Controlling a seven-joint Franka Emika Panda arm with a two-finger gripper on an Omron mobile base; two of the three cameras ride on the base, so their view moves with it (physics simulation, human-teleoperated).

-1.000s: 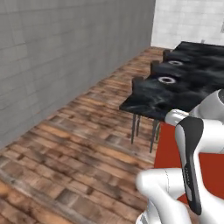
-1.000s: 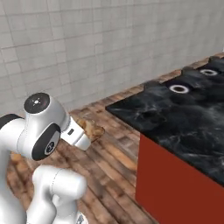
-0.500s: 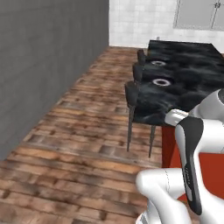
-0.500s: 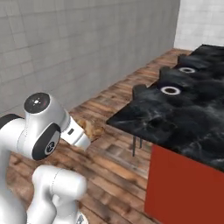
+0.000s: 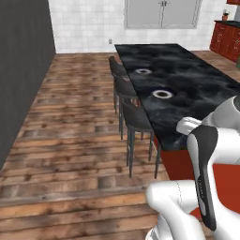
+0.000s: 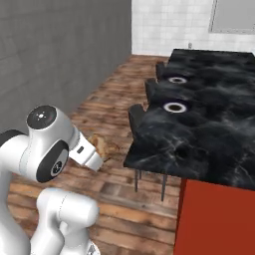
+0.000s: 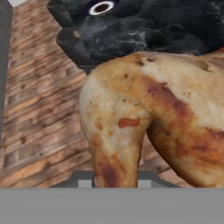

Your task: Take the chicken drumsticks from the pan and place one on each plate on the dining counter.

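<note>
Nearest to us, we held one chicken drumstick in the gripper; the jaws were clamped on it at the narrow lower end, as the hand view showed, where the golden-brown meat covered most of the picture. In the right base view the same piece stood out from the gripper as a small brown lump, carried in the air above the wooden floor, not yet over the bench.

A little farther, we saw dark stools standing along the near long side of the dining bench, which has a black marble top and a red base. On this top lay two plates, well apart from each other along that side. The nearer plate looked bare, and the farther plate looked bare too, though both were small in the pictures and we cannot be fully sure.

So we judged the task to be about in its first half: one drumstick was picked up and on its way, none was put down. What remained was to reach a plate, release this piece, then fetch the second one.

Behind the bench stood a white tiled wall.
</note>
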